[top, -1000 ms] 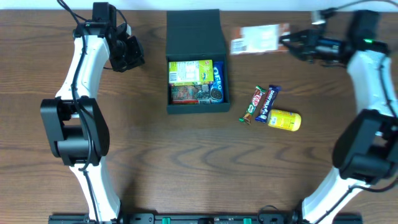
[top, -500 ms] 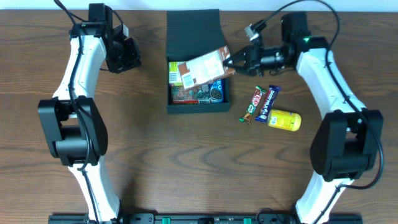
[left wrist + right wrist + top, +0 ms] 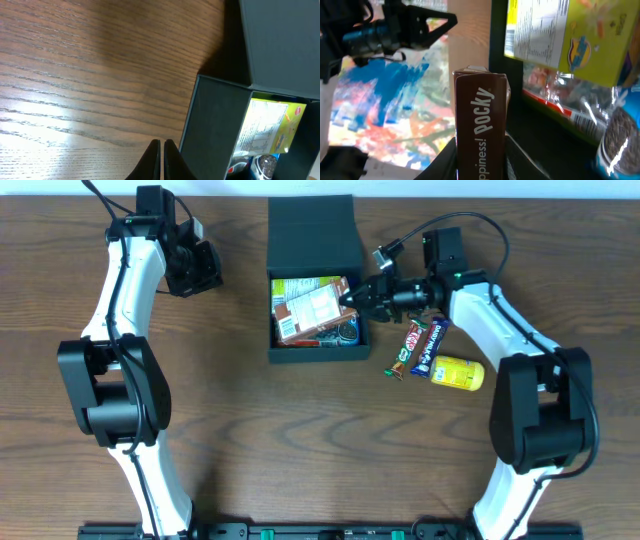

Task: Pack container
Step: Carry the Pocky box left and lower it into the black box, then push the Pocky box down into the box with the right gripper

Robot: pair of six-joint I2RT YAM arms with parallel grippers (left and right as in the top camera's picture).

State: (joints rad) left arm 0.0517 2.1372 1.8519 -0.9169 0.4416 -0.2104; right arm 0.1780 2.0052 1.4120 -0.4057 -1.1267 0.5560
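Note:
The black container (image 3: 271, 320) stands open at the table's back middle, its lid (image 3: 314, 235) folded back. Inside lie a yellow packet (image 3: 298, 284), a red packet and an Oreo pack (image 3: 349, 330). My right gripper (image 3: 352, 297) is shut on a brown Pocky box (image 3: 312, 311) and holds it over the container's contents, reaching in from the right. In the right wrist view the Pocky box (image 3: 481, 125) stands between my fingers, next to the yellow packet (image 3: 570, 35). My left gripper (image 3: 195, 270) is shut and empty, left of the container; the left wrist view shows the container's wall (image 3: 210, 120).
Two candy bars (image 3: 404, 347) (image 3: 430, 345) and a yellow can (image 3: 458, 372) lie on the table right of the container, under my right arm. The table's back edge runs just behind the lid.
My right gripper has carried the Pocky box from the back right corner leftward and down onto the container's contents. The left arm has barely moved.

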